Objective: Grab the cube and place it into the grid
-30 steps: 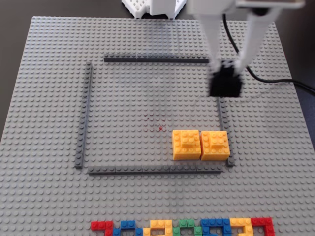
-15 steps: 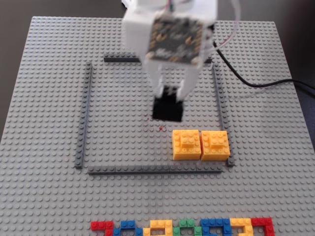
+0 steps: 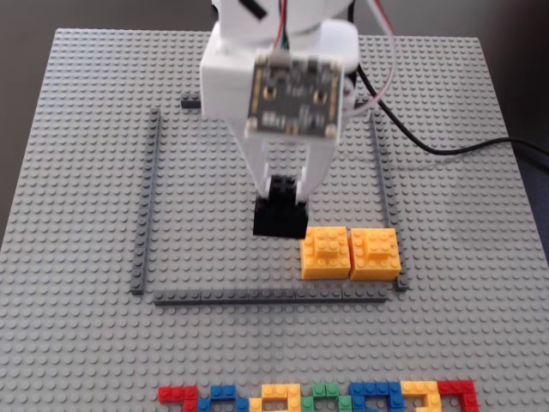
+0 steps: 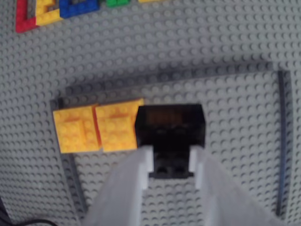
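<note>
The cube (image 3: pixel 280 219) hung above the grid (image 3: pixel 206 197), just left of the two yellow blocks (image 3: pixel 349 252) in the fixed view, its corner close against the nearer one. My pincer (image 4: pixel 170 157) reached straight down, clenched on the cube's small raised top piece. Both views showed my fingers (image 4: pixel 144 160) flanking that piece; the fixed view showed the coloured brick row (image 3: pixel 317 397) near the front edge.

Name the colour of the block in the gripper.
Black cube; wrist view shows it best.
</note>
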{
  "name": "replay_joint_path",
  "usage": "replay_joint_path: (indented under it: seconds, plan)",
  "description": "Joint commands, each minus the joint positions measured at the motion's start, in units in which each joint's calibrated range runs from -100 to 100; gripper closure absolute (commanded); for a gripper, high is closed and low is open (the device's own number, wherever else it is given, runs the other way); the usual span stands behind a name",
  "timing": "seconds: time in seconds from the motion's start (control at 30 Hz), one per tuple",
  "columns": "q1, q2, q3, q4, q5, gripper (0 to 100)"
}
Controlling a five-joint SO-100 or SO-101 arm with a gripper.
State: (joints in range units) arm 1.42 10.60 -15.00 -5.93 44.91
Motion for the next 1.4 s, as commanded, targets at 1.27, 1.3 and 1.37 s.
replay_joint_path:
  seconds: [1.27, 1.3, 1.37]
  plan:
    - [-0.21, 4.88, 7.71, -6.18, 0.59, 97]
    - [-0.35, 4.79, 7.71, -6.18, 0.59, 97]
    - [-0.57, 4.7, 7.62, -6.08, 0.49, 97]
